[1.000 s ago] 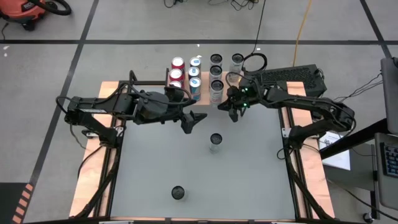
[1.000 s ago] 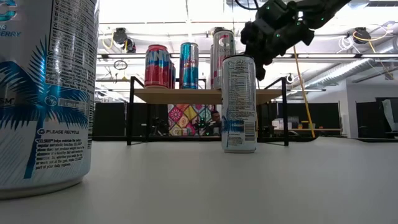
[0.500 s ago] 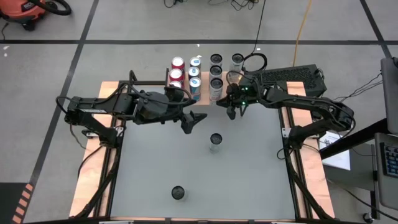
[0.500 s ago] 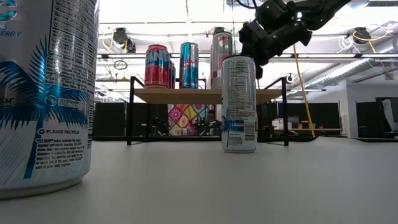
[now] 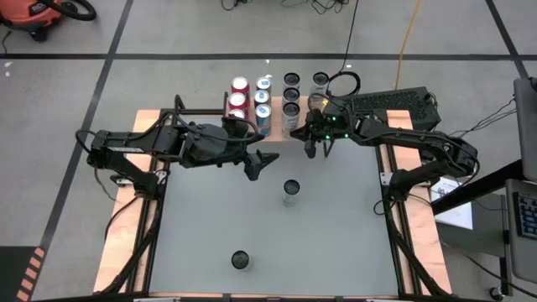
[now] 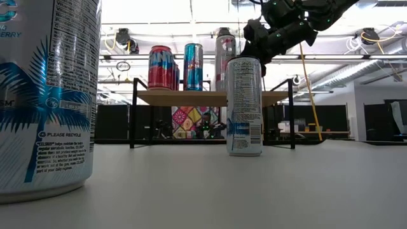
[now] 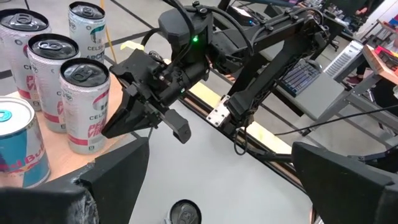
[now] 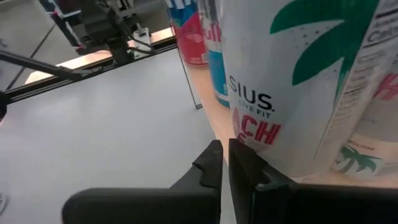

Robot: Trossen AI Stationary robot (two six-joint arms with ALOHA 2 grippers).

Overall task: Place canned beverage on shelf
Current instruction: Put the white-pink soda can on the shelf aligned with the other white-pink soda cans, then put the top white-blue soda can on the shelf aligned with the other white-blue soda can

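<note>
The shelf (image 5: 274, 131) stands at the table's far edge with several cans upright on its wooden top (image 6: 191, 97). The front can of its right rows is a white-and-pink can (image 5: 289, 120) (image 7: 84, 102) (image 8: 292, 81). My right gripper (image 5: 307, 141) (image 6: 249, 44) (image 8: 224, 146) is shut, with its tips at this can's near-right side. My left gripper (image 5: 262, 164) hangs open above the table in front of the shelf, holding nothing. A white can (image 5: 290, 191) (image 6: 245, 105) stands on the table's middle. Another can (image 5: 241, 260) (image 6: 48, 95) stands near the front edge. My right gripper's shut fingertips (image 8: 214, 155) lie against the white-and-pink can's side wall, low down (image 8: 249, 140). They come from the table's right side, slanting a little downward. The can stands upright with its bottom on the shelf's top (image 8: 348, 180).
Red cans (image 5: 240, 86), blue cans (image 5: 263, 84) and more white ones (image 5: 291, 80) fill the shelf behind and beside the pushed can. A black keyboard (image 5: 390, 102) lies past the table's far right corner. Open table surface lies between the two standing cans.
My right gripper, shut throughout, has tipped and swung its tips toward the shelf. The white-and-pink can has slid a little toward the far edge on the shelf's top, staying upright.
</note>
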